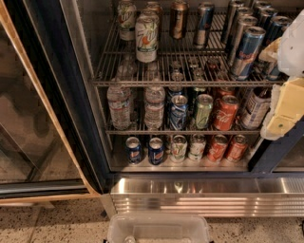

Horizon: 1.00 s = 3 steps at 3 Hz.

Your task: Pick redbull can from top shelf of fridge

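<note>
Currently the redbull can [247, 51] is stood upright near-right on the top shelf [180, 83] of the fridge [204, 194], so it is easily reached. The claw [287, 102] is held just beside it at right, likely for approach; it is open.

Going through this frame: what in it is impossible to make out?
All in the camera view:
1. The gripper, at the right edge beside the top shelf: cut off by that edge, so whether it touches any can is unclear.
2. The rightmost redbull can: partly covered by the gripper.
3. The rear cans on that shelf: tops cut off by the upper edge.
4. The bin on the floor: cut off by the lower edge, contents unreadable.
</note>
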Each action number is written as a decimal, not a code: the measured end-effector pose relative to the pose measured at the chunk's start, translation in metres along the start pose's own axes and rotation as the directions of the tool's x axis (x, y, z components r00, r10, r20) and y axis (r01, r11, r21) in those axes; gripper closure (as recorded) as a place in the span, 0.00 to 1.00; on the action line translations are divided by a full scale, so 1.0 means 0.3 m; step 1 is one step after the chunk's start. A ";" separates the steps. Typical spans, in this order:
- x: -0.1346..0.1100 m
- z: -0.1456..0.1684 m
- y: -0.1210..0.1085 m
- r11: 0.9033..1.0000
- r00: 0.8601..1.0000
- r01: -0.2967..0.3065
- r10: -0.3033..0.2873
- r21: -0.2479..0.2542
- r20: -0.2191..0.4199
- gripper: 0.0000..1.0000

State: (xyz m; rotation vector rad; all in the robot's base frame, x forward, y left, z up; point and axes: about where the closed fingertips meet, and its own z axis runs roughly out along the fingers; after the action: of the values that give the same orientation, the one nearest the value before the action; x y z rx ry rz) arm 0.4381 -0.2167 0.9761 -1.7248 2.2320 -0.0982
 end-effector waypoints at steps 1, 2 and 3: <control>0.000 0.000 0.000 1.000 1.000 0.000 0.000 0.000 0.000 0.00; -0.015 0.009 -0.017 0.999 0.998 -0.027 0.025 0.035 0.060 0.00; -0.053 0.030 -0.059 0.994 0.985 -0.065 0.050 0.085 0.167 0.00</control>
State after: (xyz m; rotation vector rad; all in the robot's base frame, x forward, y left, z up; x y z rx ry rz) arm 0.4607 -0.2050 0.9754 -1.5609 2.1222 -0.0408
